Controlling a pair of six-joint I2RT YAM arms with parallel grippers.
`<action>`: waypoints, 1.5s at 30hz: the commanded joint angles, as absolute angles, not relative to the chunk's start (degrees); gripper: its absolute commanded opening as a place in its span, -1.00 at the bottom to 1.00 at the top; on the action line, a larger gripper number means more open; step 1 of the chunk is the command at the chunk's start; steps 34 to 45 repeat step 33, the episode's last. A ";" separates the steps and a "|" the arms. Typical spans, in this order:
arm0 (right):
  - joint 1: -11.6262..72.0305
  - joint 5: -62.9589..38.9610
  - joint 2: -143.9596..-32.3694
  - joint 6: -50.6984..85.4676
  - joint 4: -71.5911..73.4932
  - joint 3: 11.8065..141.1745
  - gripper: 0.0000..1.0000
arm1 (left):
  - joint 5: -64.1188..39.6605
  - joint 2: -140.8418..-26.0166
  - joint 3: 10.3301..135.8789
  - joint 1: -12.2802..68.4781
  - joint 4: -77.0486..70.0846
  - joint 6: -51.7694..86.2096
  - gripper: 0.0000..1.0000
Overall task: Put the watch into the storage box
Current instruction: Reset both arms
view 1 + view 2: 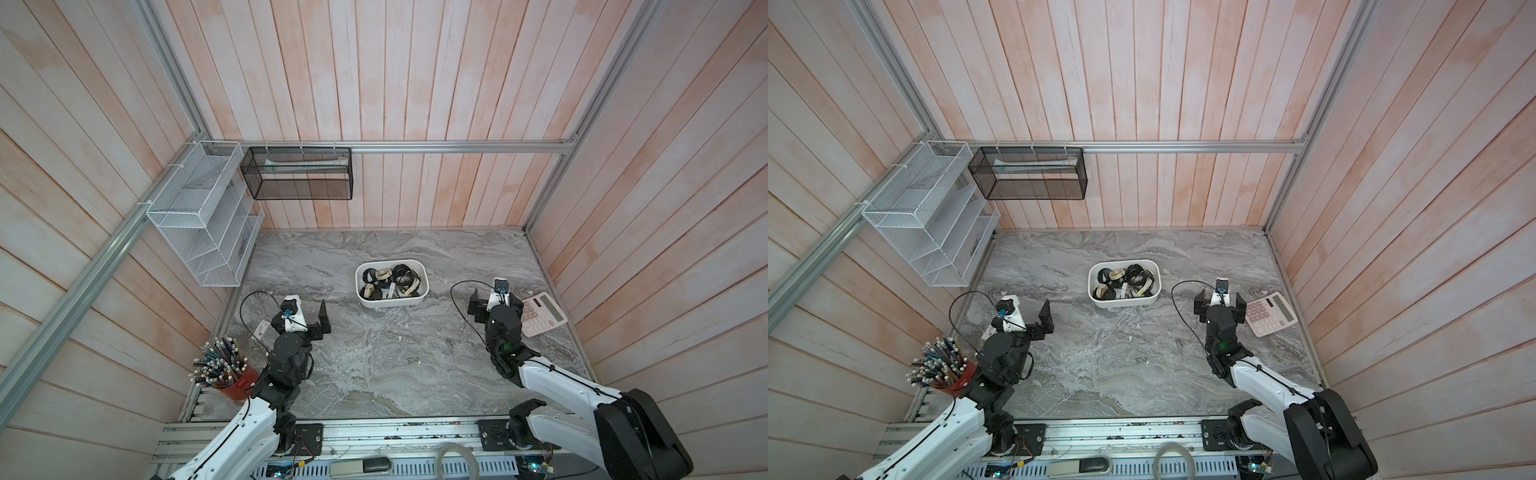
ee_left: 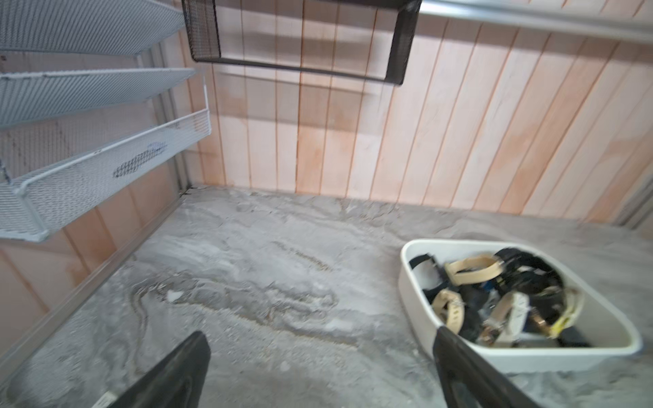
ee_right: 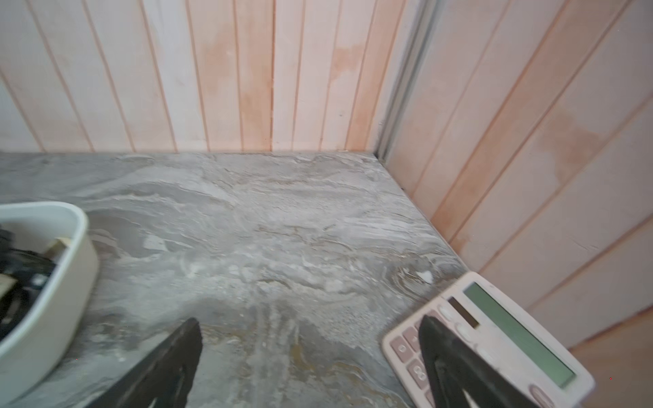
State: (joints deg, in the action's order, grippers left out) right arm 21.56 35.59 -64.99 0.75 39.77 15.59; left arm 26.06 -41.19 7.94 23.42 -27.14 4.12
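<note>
L arm (image 1: 243,422) & R arm (image 1: 557,381): white shell links, black rounded joint housings. Thin black cable (image 1: 257,292) loops at each wrist, next to a white cam block (image 1: 293,301) w/ blue plug. Small green LED (image 1: 508,344) on R arm's black joint. L pincer (image 2: 319,339) & R pincer (image 3: 311,321): matte black tapered fingers.

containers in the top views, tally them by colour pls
white: 2, the storage box and the wire-mesh rack
black: 1, the mesh basket
red: 1, the cup of pencils
total: 4
</note>
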 commanded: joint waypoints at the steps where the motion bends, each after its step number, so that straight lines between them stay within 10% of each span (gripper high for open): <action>1: 17.02 37.10 -69.25 -3.80 57.22 11.95 0.95 | 30.04 -47.84 5.27 19.29 -45.13 -4.34 0.99; 14: 5.55 17.93 -89.78 -2.55 86.92 7.34 0.96 | 10.55 -90.79 12.64 1.96 -74.66 0.18 0.99; 45: 2.20 15.67 -87.32 1.67 71.89 12.69 0.96 | 8.70 -88.35 16.08 0.62 -64.60 2.07 0.99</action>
